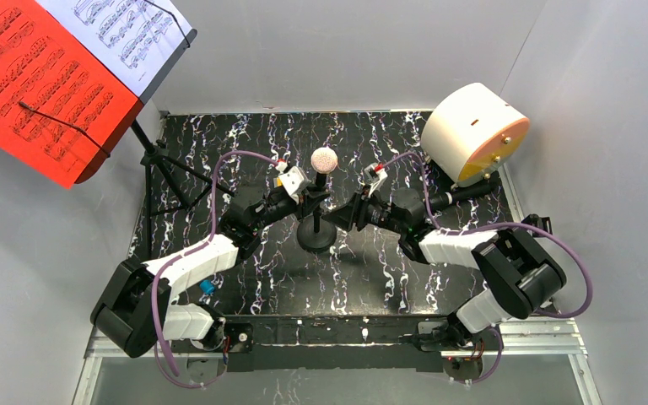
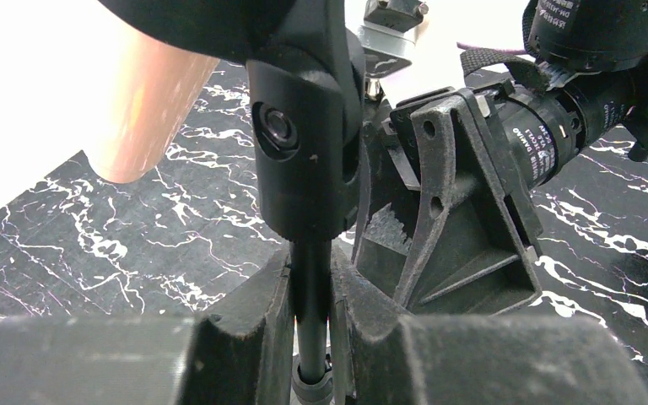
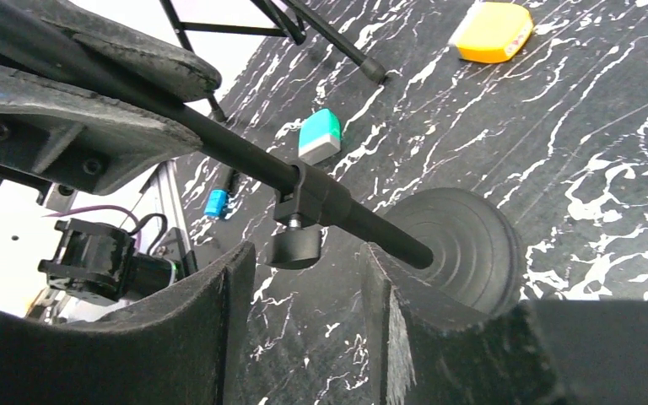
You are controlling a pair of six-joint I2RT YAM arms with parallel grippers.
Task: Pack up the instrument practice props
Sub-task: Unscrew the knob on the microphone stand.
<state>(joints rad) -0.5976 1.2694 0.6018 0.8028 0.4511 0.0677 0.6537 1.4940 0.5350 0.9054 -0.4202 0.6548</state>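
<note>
The left gripper [image 1: 310, 196] is pressed shut on the thin black pole [image 1: 315, 216] of the beige-headed microphone [image 1: 324, 159] at mid-table. It pinches the shaft well above the round base [image 1: 316, 237], which sits on the black marbled table [image 1: 363, 278]. In the left wrist view the pole is squeezed between the two fingers [image 2: 245, 337], just below the black microphone clip [image 2: 304, 135]. The right gripper [image 1: 343, 211] faces it from the opposite side — its fingers [image 3: 211, 337] are spread apart, and the pole crosses above the gap unclamped, with a knobbed collar [image 3: 304, 211] over the opening and the base beyond. The music stand [image 1: 159, 164] stands well apart at the far left corner, carrying a red sheet [image 1: 34, 84] and a white sheet [image 1: 126, 34], both cut off by the frame's edge. A white cylinder [image 1: 468, 126] with an orange face rests at the far right. The microphone's body shows only as a blurred coppery shape in the left wrist view, and whether the right gripper's fingertip touches the pole cannot be told. A teal block [image 3: 319, 135], a yellow block [image 3: 494, 29] and a small blue piece [image 3: 215, 202] lie on the table — what they are is hard to make out.
</note>
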